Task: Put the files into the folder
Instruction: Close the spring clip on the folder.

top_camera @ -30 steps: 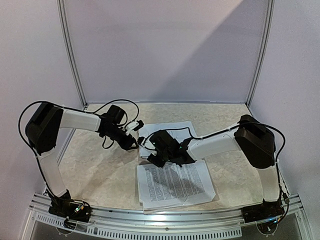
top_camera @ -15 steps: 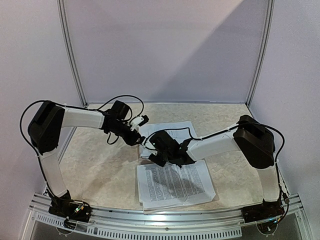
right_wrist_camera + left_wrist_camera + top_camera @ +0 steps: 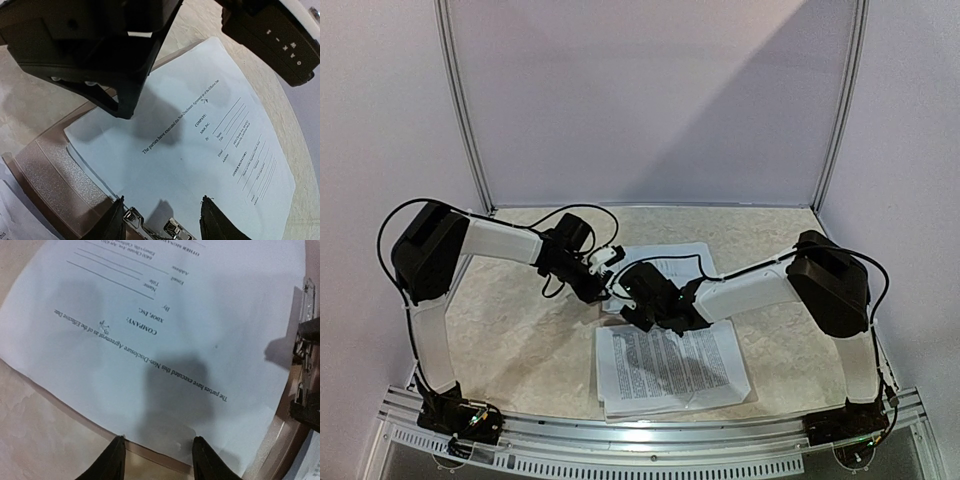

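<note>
One of the files [image 3: 165,315], a signature page, lies flat on the folder [image 3: 55,175] at mid table [image 3: 510,340], its edge by the metal clip [image 3: 150,225]. More printed sheets [image 3: 670,365] lie nearer the front. The left pincer [image 3: 158,440] hangs released over the page's edge; the right pincer [image 3: 162,199] straddles the clip, fingers apart

A lab test booth: plain pale walls [image 3: 650,100], metal posts [image 3: 460,110], arms [image 3: 500,240] bolted to a rail [image 3: 650,440]
</note>
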Controlling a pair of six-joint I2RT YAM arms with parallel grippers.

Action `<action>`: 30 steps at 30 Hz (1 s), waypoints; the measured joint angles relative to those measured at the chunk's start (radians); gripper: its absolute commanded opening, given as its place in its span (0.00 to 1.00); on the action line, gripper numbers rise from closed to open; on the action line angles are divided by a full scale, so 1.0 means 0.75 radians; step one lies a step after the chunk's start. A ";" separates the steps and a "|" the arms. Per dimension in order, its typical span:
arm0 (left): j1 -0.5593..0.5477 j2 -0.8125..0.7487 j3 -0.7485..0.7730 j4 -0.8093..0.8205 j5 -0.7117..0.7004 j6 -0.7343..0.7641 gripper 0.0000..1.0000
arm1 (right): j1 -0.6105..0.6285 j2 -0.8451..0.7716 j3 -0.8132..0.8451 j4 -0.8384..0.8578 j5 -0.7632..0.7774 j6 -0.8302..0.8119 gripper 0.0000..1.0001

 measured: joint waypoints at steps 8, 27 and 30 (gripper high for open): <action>-0.001 0.001 0.000 -0.004 0.004 0.014 0.48 | 0.000 -0.051 -0.074 0.027 0.048 0.031 0.48; -0.011 0.001 0.097 -0.096 0.060 0.065 0.50 | 0.000 -0.133 -0.133 0.035 0.232 0.104 0.43; -0.014 0.000 0.097 -0.103 0.054 0.073 0.50 | 0.000 -0.172 -0.163 0.016 0.252 0.136 0.41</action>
